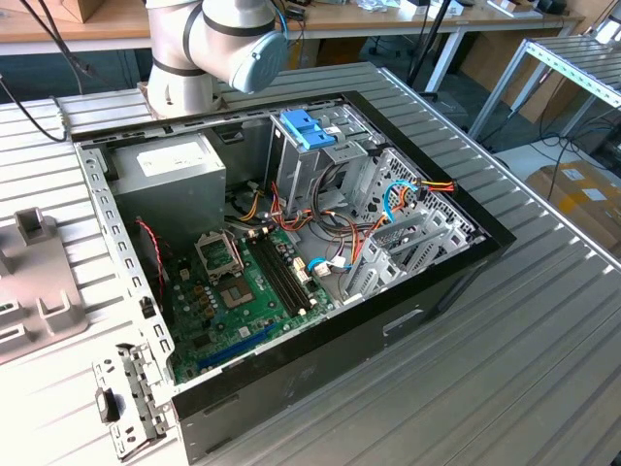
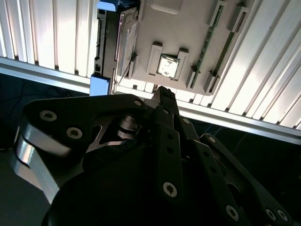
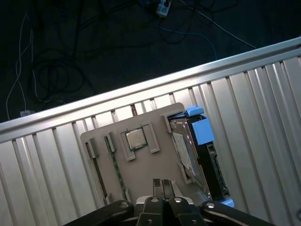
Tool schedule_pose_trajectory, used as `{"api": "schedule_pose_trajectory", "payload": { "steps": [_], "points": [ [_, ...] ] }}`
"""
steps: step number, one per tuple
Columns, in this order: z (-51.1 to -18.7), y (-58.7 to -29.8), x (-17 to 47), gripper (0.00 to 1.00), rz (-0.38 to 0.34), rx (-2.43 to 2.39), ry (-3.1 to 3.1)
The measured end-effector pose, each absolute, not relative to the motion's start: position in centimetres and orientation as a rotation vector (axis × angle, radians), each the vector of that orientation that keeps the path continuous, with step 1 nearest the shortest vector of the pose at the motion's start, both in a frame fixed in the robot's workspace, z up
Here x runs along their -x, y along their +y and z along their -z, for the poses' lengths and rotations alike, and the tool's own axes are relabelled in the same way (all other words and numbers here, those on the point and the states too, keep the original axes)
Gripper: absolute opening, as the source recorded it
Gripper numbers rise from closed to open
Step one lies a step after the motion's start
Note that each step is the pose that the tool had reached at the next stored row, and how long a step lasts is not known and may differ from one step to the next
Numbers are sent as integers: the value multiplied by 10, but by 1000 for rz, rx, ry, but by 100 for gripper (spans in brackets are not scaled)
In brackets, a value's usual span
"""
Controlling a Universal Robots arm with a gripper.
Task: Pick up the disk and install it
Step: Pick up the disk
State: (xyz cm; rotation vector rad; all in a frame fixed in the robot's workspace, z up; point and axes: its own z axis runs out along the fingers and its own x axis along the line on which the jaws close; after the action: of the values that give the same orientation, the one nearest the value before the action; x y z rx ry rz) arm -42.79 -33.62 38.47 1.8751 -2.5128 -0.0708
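The disk (image 3: 212, 162) is a dark flat drive in a black carrier with a blue tab. It stands on edge in a slot along one side of a grey holder plate (image 3: 146, 167) on the slatted table. In the second wrist view the disk (image 2: 106, 42) sits at the plate's (image 2: 188, 28) edge. My gripper (image 3: 162, 184) hangs above the plate, off to the side of the disk and touching nothing. Its black fingers are shut together with nothing between them. The gripper's tip (image 2: 164, 93) also shows in the second wrist view.
The open computer case (image 1: 291, 369) lies on the table with a pale blue bracket (image 1: 308, 128) on its drive cage, a grey power supply (image 1: 170, 180) and a green mainboard (image 1: 243, 291). The plate also holds a processor chip (image 3: 136, 138) and memory sticks (image 2: 225, 37). The table edge (image 3: 141, 89) runs close by.
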Motion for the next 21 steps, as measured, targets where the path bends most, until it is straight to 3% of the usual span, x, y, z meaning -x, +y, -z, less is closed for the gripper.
{"api": "schedule_pose_trajectory", "payload": {
  "steps": [21],
  "points": [
    [-385,-336,428,11,70,-1953,-2451]
  ]
}}
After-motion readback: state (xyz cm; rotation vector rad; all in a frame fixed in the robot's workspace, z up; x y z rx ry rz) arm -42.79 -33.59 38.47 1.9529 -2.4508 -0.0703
